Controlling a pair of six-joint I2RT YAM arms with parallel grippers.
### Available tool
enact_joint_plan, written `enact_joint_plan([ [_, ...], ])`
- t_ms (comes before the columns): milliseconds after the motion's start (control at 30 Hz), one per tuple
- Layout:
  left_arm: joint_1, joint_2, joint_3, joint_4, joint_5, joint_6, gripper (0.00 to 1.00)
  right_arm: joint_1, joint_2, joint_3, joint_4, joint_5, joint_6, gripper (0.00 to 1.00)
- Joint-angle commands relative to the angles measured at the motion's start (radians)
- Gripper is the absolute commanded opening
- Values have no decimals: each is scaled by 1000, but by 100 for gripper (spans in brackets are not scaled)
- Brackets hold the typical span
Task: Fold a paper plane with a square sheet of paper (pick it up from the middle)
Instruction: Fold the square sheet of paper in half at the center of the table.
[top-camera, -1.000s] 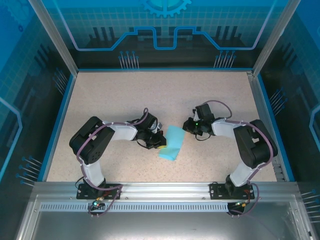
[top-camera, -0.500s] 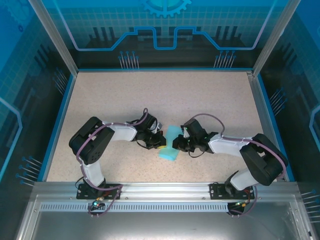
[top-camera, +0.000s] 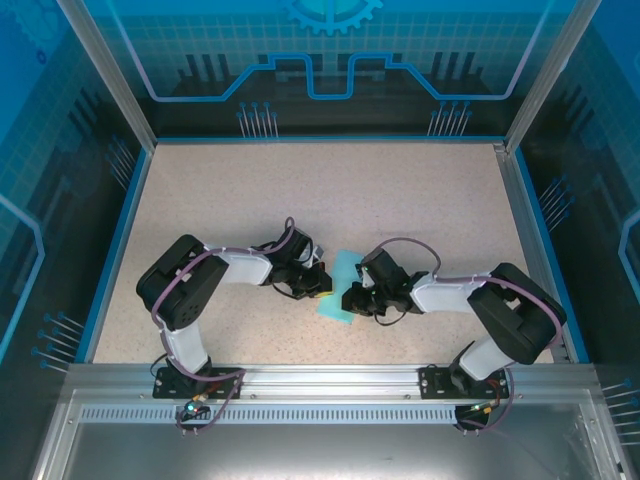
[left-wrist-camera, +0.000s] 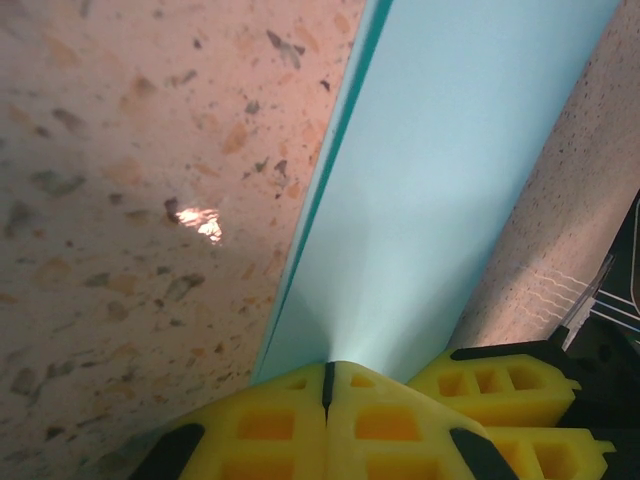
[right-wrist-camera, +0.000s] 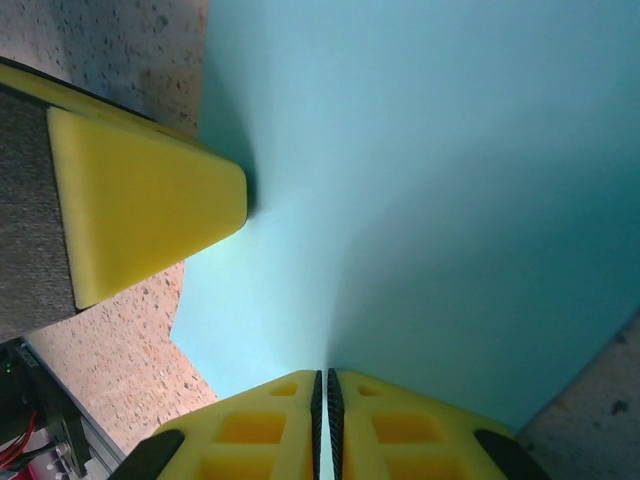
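The light blue sheet of paper (top-camera: 335, 308) lies folded into a narrow strip on the speckled table between my two grippers. My left gripper (top-camera: 320, 287) is shut, and its tips rest on the strip's left part (left-wrist-camera: 328, 372) with the paper (left-wrist-camera: 450, 180) running away from under them. My right gripper (top-camera: 352, 298) is slightly open, and its tips (right-wrist-camera: 326, 378) are set down on the paper (right-wrist-camera: 430, 180) from the right. One left fingertip (right-wrist-camera: 140, 200) lies on the sheet's edge in the right wrist view. The right fingers (left-wrist-camera: 500, 385) show beside the strip in the left wrist view.
The speckled table (top-camera: 230, 190) is ringed by a blue rim (top-camera: 120, 240) and clear enclosure walls. A metal rail (top-camera: 320, 380) with both arm bases runs along the near edge. Open tabletop stretches behind the grippers.
The right arm has swung left and toward the near edge, bringing its slightly open gripper from beside the paper's right edge onto the sheet. The left gripper and the paper have stayed put.
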Motion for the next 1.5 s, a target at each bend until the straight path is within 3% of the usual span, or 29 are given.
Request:
enact_joint_plan([
  [0, -10, 103, -80, -194, -186, -14, 4, 37, -4, -42, -61, -30, 8, 14],
  [400, -11, 103, -87, -185, -192, -23, 4, 49, -114, -58, -296, -44, -144, 14],
  [600, -11, 98, -86, -185, -193, -25, 4, 39, -165, 56, -241, 3, -154, 15],
  [833, -12, 95, -83, -193, -193, -27, 4, 30, -12, 138, -146, -8, -139, 14],
  [1267, -14, 92, -73, -208, -199, -27, 3, 82, 26, 44, -198, -45, -161, 13],
  [1467, -14, 90, -78, -210, -204, -27, 3, 86, -25, -14, -256, -40, -151, 13],
])
